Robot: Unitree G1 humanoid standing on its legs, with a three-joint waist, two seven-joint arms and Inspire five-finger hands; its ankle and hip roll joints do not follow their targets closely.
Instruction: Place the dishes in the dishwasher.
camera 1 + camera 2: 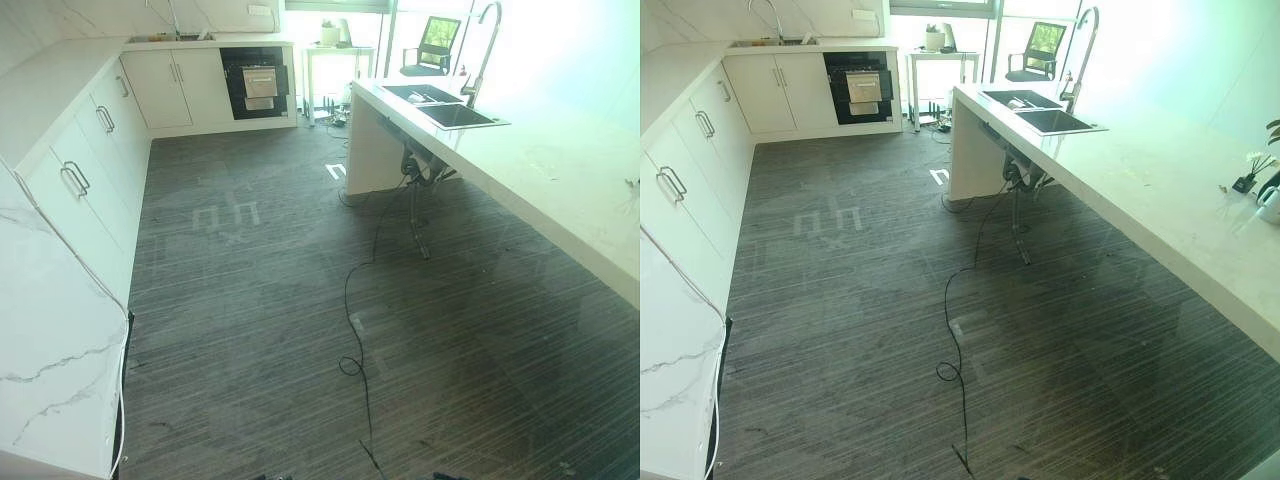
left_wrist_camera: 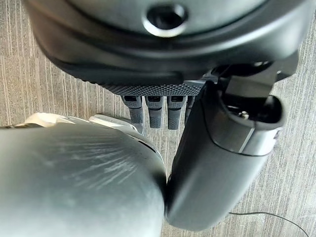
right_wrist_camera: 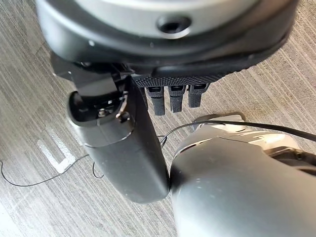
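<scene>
**Both hands empty over the kitchen floor; dishwasher at the far wall**

Nearest the wrist cameras, the left hand [image 2: 163,111] is seen hanging over the grey striped floor [image 1: 300,300], its fingers [image 2: 155,113] pointing downward in a fairly straight row and its thumb [image 2: 217,158] standing out beside them. Nothing is held in it. The right hand [image 3: 170,101] is shown the same way: fingers [image 3: 170,101] loosely extended, thumb [image 3: 123,148] alongside, nothing grasped, with a white tape mark [image 3: 54,155] visible on the floor below it.

Further out, in the head views, a long white island counter [image 1: 560,180] is seen running along the right side. A black double sink [image 1: 440,105] is set into its far end, with a tall curved faucet [image 1: 485,45] beside it. Near the counter's right edge a small dark pot with thin stems [image 1: 1246,178] is seen, and just beside it part of a pale vessel [image 1: 1270,205] cut off by the frame.

Along the left side white cabinets [image 1: 85,170] with bar handles are lined up under a marble-patterned worktop [image 1: 50,90]. At the far wall a dark built-in dishwasher [image 1: 256,82] is set between white cabinet doors, beige cloths hanging on its front; whether it stands open cannot be told. Beyond it a small white table [image 1: 335,55] and an office chair [image 1: 432,45] are seen by the window. Dishes cannot be made out clearly anywhere.
</scene>
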